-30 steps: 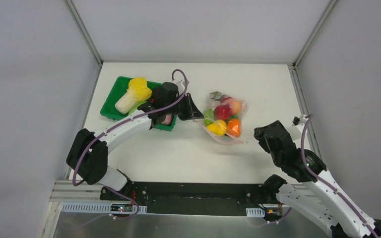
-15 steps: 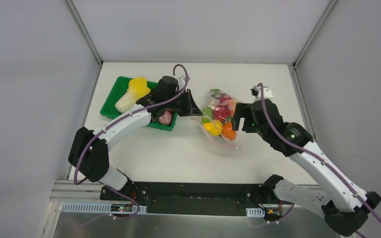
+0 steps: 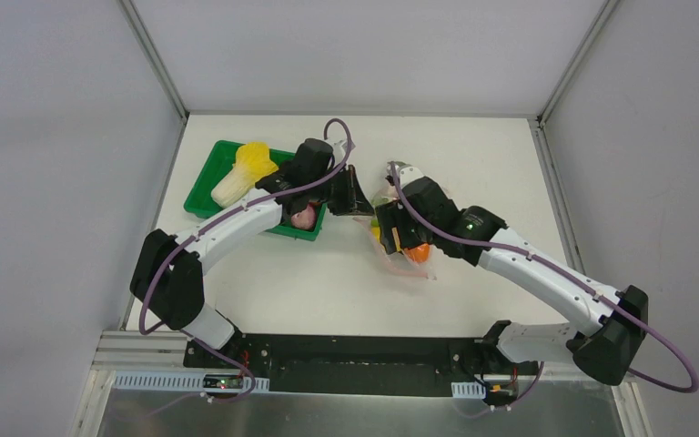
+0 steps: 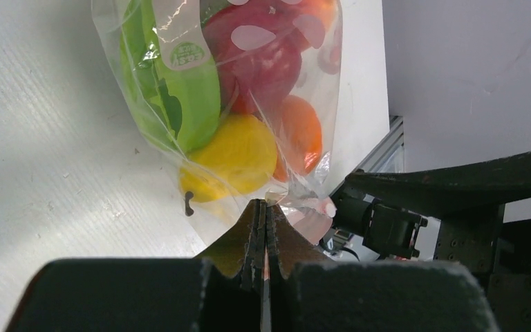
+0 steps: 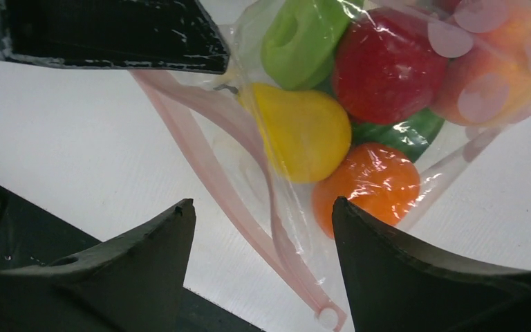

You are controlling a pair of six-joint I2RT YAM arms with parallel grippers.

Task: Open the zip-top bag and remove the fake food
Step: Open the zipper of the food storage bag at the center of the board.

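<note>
White table below: left gripper (image 4: 264, 211) pinches the bag (image 4: 180, 131) edge shut-tight to anchor it; right gripper (image 5: 263, 207) hangs wide over the zip (image 5: 211, 173), probably to pull it apart.

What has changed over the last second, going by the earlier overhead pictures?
The right gripper swung in from the near right to the zip-top bag. It now stands open over the pink zip strip and holds nothing. The left gripper stayed shut on the bag's edge. The napa cabbage stayed in the green tray.
</note>
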